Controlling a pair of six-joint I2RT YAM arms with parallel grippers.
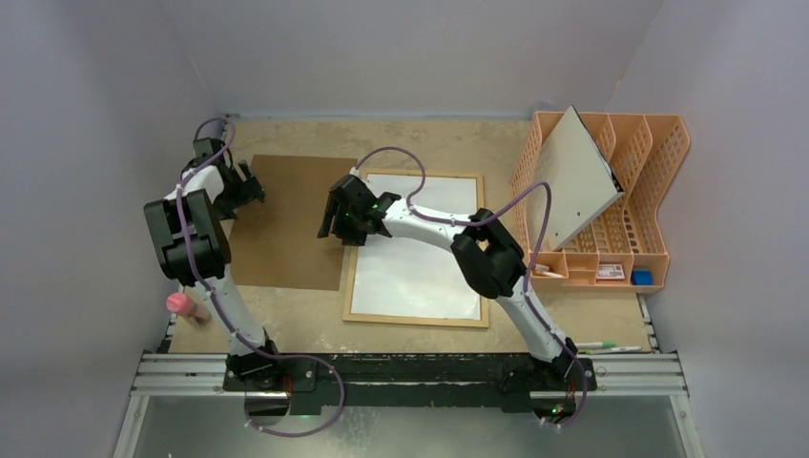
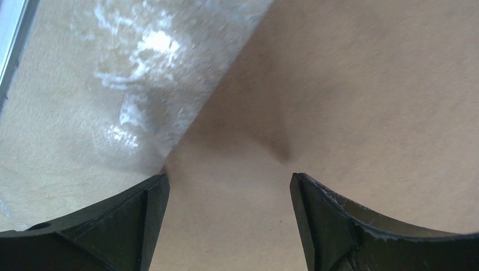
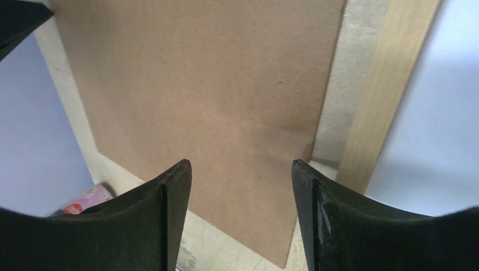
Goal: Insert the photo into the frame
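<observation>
Nothing legible is showing in any of the three views.
A small red-and-white box (image 1: 611,272) is lying in a low front compartment of the orange file rack (image 1: 674,181), and its face is carrying marks too small to make out as letters or numbers. A pink item (image 3: 85,200) is peeking in at the lower left of the right wrist view, showing a red patch with pale print on it, but the print is blurring into specks and cannot be read. It is not possible to tell whether either marking is a brand name, a label or a plain pattern.
</observation>
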